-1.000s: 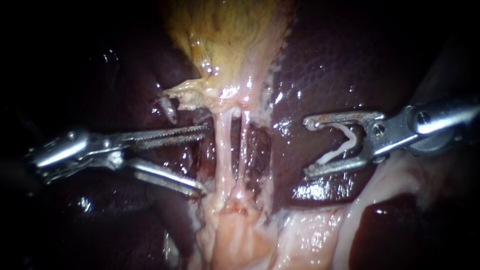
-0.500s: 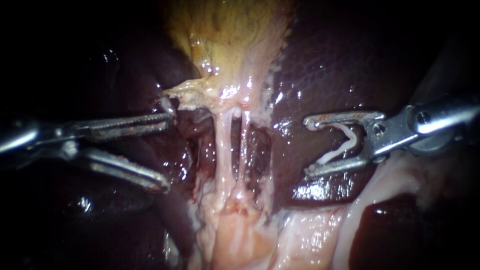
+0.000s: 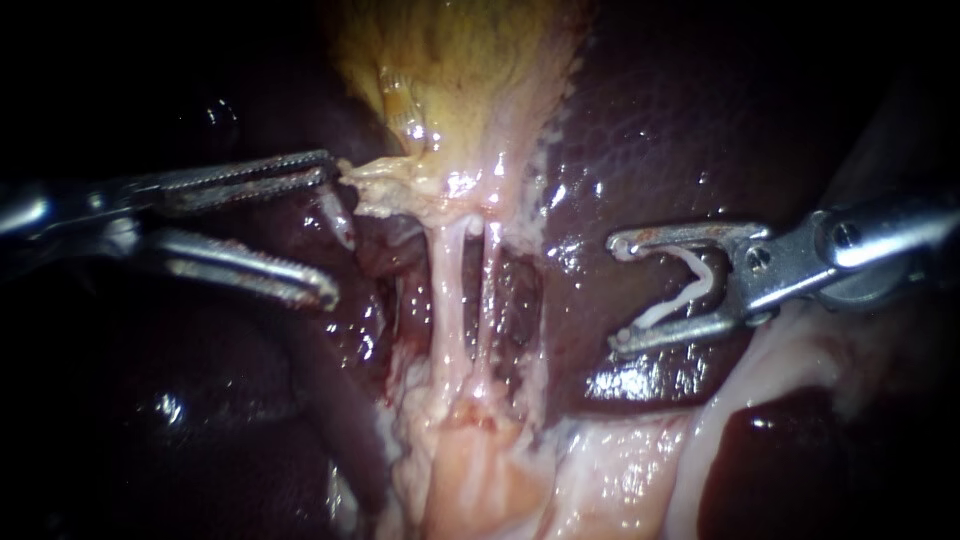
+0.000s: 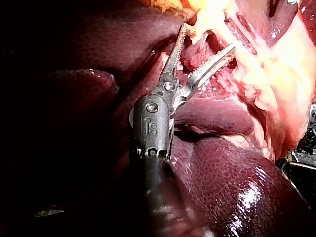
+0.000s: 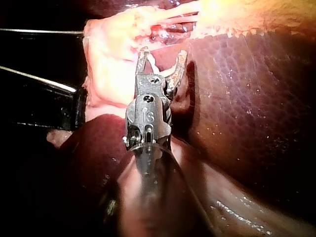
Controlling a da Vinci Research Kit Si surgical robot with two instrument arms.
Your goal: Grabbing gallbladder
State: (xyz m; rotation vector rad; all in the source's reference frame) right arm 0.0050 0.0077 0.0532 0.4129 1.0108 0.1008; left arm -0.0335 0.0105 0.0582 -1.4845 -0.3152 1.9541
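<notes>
Left instrument [image 3: 330,230] jaws stood apart, upper tip at the ragged left edge of the gallbladder [image 3: 460,70]. Right instrument [image 3: 617,295] jaws held 1 clip [image 3: 690,285], clear over the liver [image 3: 680,120], right of 2 tubes [image 3: 447,290].

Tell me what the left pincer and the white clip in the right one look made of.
Left instrument's pincer: bare metal, probably steel; grey, bright glints, toothed inner faces, reddish smears. Clip: likely plastic; matte opaque white, thin bent strip, no metallic glint.
</notes>
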